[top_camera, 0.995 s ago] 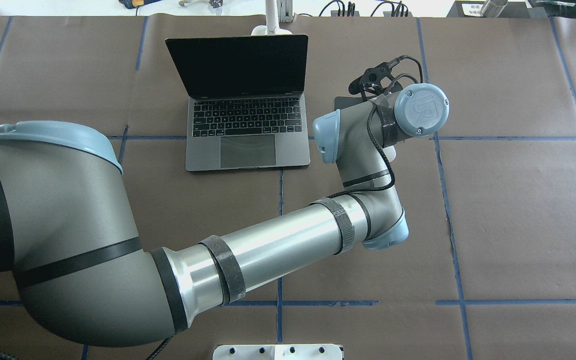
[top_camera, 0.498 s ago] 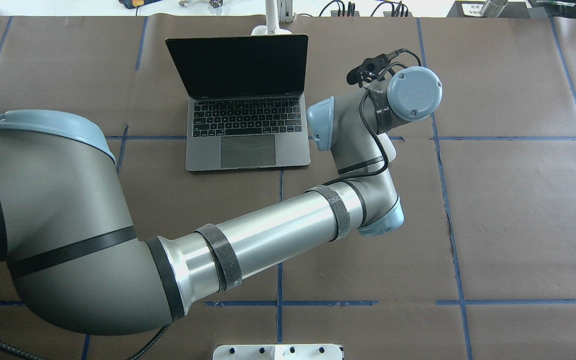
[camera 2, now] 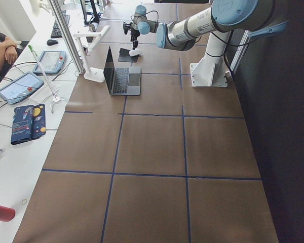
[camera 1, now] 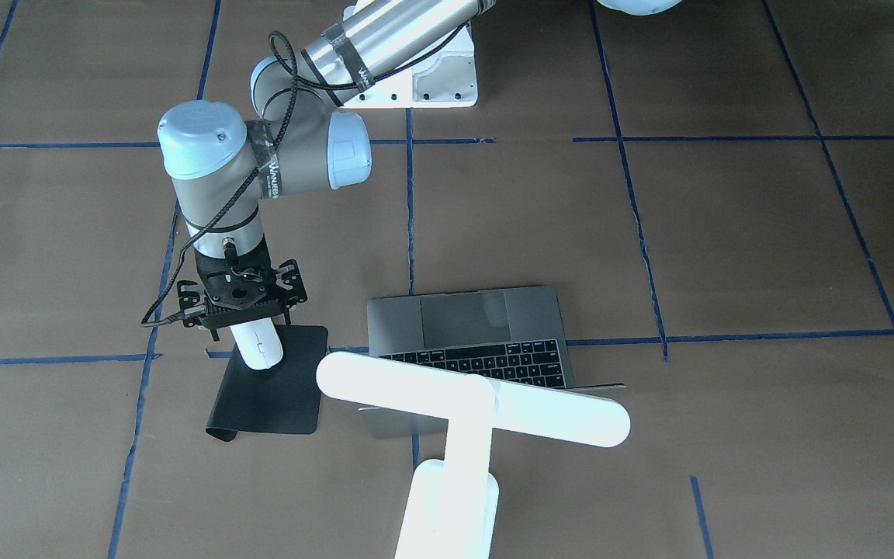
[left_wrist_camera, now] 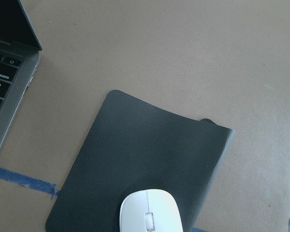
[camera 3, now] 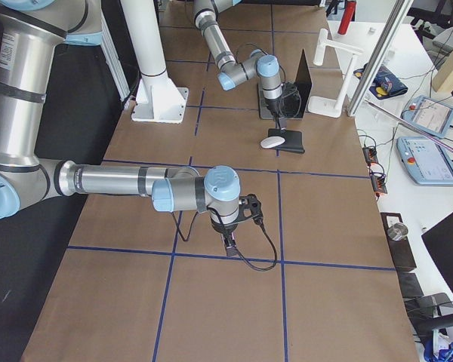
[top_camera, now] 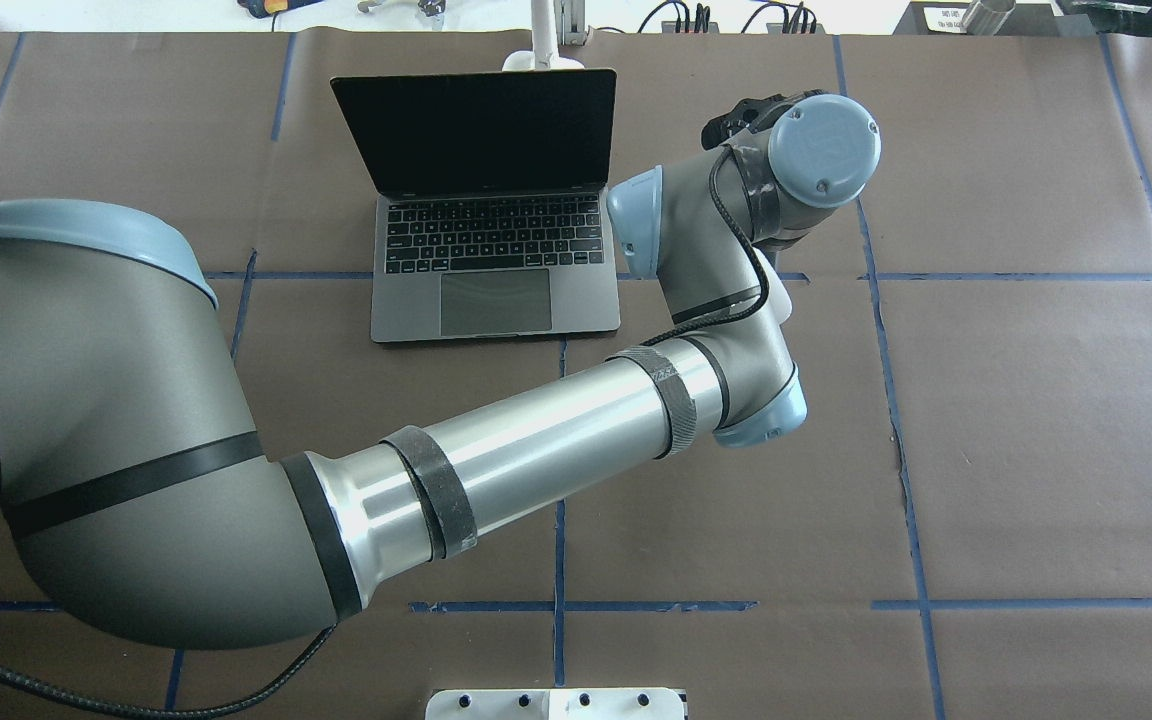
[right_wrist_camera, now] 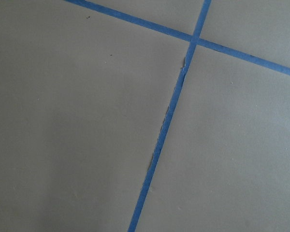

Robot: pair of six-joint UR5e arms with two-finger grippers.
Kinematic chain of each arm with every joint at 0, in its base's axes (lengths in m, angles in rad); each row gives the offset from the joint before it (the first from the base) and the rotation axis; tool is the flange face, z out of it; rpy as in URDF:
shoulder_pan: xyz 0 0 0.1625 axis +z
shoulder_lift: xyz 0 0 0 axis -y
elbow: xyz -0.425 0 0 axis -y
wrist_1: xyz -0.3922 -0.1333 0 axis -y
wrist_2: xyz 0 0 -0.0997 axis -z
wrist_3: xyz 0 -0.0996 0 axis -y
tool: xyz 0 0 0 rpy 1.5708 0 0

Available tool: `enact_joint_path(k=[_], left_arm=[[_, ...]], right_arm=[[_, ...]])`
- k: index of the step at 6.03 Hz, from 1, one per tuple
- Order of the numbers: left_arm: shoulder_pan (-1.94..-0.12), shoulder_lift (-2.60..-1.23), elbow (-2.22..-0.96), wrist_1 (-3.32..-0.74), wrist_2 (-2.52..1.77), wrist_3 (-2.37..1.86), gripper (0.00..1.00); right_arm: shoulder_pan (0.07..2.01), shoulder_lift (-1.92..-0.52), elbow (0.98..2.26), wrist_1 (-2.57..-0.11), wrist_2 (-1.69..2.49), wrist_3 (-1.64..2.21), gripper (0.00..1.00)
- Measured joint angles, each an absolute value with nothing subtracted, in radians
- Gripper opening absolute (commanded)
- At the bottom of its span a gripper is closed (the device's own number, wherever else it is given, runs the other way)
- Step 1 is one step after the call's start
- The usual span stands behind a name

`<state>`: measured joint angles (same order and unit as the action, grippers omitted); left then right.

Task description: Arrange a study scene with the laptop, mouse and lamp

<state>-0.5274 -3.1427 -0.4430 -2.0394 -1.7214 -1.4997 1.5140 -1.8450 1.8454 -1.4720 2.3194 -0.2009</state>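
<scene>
The grey laptop stands open at the table's far middle; it also shows in the front view. The white T-shaped lamp stands behind its screen. The white mouse lies on the robot-side edge of a black mat, right of the laptop. In the left wrist view the mouse lies free at the bottom. My left gripper hangs just above the mouse, looks open, and holds nothing. My right gripper hovers over bare table; it holds nothing, but I cannot tell whether it is open or closed.
The left arm reaches across the table's middle to the right of the laptop. A white blocky mount sits at the near edge. Blue tape lines cross the brown table cover. A side bench with tablets runs along the far edge.
The left wrist has moved toward the far edge, and in the overhead view it now covers the black mat. The white mouse and the laptop have stayed in place.
</scene>
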Motion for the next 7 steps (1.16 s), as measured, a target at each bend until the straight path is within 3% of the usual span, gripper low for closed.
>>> enact_joint_path(k=[2, 7], left_arm=[[-0.544, -3.04, -0.685, -1.833, -1.802, -1.37, 1.0], [-0.567, -2.398, -1.672, -1.4, -1.85, -1.014, 1.0]], right_arm=[[1.514, -1.845, 1.845, -1.475, 2.318, -0.2, 1.0], [1.514, -1.831, 1.85, -1.564, 2.315, -0.182, 0.98]])
